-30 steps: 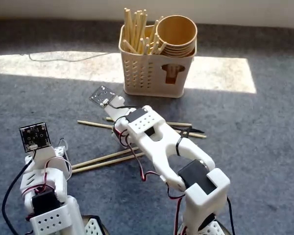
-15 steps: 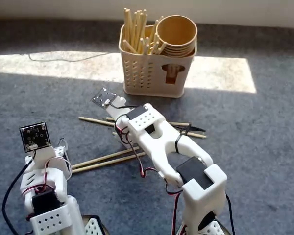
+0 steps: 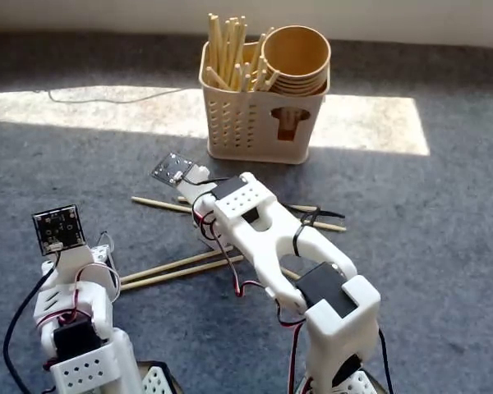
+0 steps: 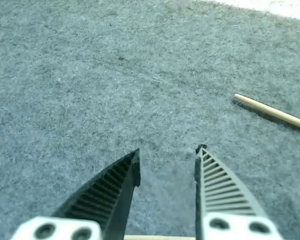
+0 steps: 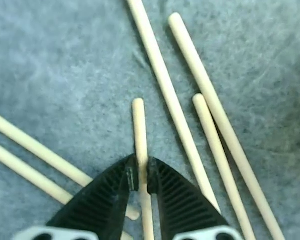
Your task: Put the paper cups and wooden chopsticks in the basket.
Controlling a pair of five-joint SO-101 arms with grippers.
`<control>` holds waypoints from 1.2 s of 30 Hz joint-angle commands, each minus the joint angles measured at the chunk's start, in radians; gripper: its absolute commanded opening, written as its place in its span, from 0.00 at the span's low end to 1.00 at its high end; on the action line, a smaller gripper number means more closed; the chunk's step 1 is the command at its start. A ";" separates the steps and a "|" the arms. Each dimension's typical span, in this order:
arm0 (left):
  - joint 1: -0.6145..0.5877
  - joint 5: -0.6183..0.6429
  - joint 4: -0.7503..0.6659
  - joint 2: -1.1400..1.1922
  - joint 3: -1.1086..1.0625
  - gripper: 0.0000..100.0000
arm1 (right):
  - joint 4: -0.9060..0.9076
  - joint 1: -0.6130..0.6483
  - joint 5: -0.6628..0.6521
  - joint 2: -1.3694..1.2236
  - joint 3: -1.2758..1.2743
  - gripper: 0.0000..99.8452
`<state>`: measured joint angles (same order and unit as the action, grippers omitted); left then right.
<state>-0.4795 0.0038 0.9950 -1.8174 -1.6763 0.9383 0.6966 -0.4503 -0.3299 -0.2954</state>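
Note:
A cream basket stands at the back, holding stacked paper cups and a bundle of wooden chopsticks. More chopsticks lie on the grey carpet in front of it: several beside and under the right arm, and a pair between the arms. In the right wrist view my right gripper is shut on a single chopstick, with several others lying close alongside. My left gripper hangs open over a chopstick, with another a little way beyond it.
The left arm sits at the near left corner. A band of sunlight crosses the carpet behind the basket, and a thin cable lies there. Black wires trail from the right arm over the chopsticks.
The right arm's wrist end has shifted slightly over the loose chopsticks. The left arm has stayed still.

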 commanded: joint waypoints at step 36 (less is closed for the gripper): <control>0.022 -0.011 -0.012 -0.008 -0.019 0.18 | 0.314 -0.174 0.146 0.883 -0.008 0.01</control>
<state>-0.4795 0.0038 0.9950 -1.8174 -1.6763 1.2543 0.5309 -0.3368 0.4618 -0.3199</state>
